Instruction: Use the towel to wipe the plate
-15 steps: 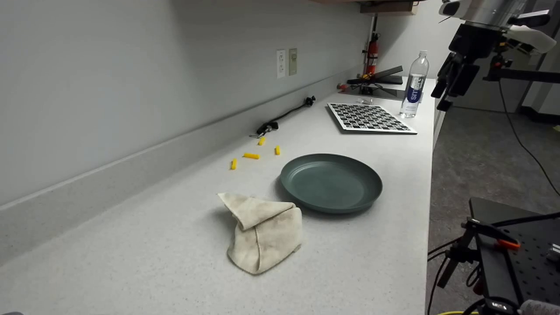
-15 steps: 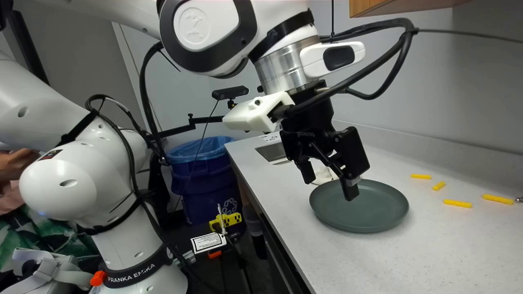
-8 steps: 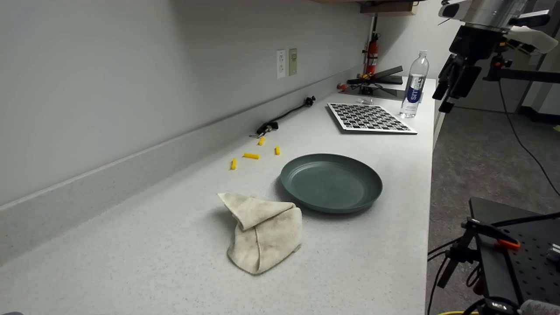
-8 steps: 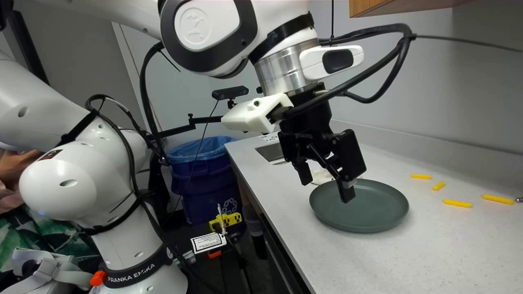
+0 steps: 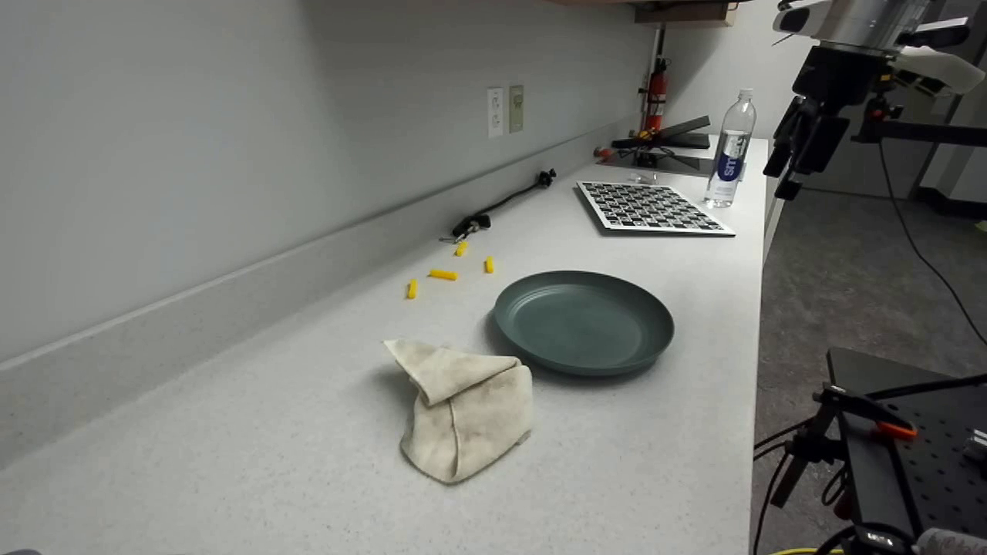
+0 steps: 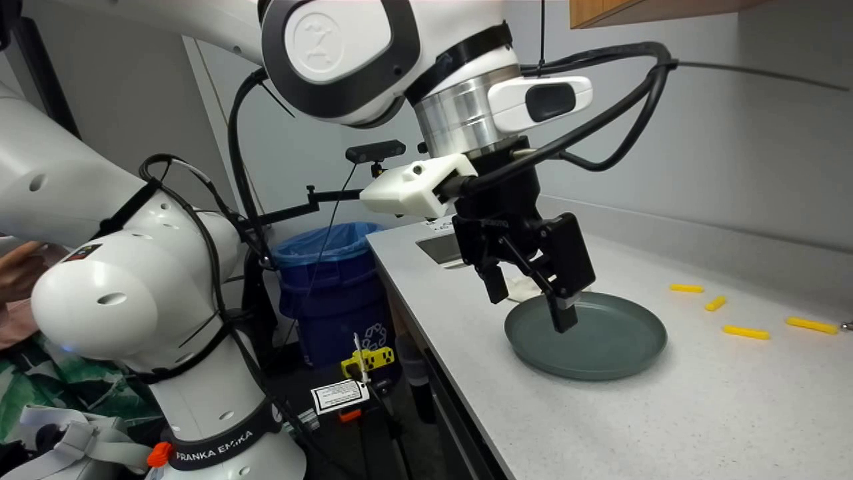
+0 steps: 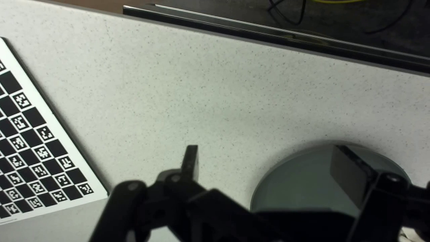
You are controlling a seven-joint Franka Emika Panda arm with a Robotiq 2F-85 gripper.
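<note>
Gripper (image 7: 269,163) wide, holding nothing. Cream towel (image 5: 469,408) bunched on counter (image 5: 632,470), near-left of dark green plate (image 5: 584,324) in an exterior view. I'd cross above the plate, then pinch the raised fold from above.

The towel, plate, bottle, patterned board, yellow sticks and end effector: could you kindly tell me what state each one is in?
Towel: crumpled, folded over itself, smudged, on the counter
Plate: flat on the counter, face up
Bottle: upright; fill level hard to tell
Patterned board: lying pattern side up
Yellow sticks: four, lying apart
End effector: open, holding nothing
</note>
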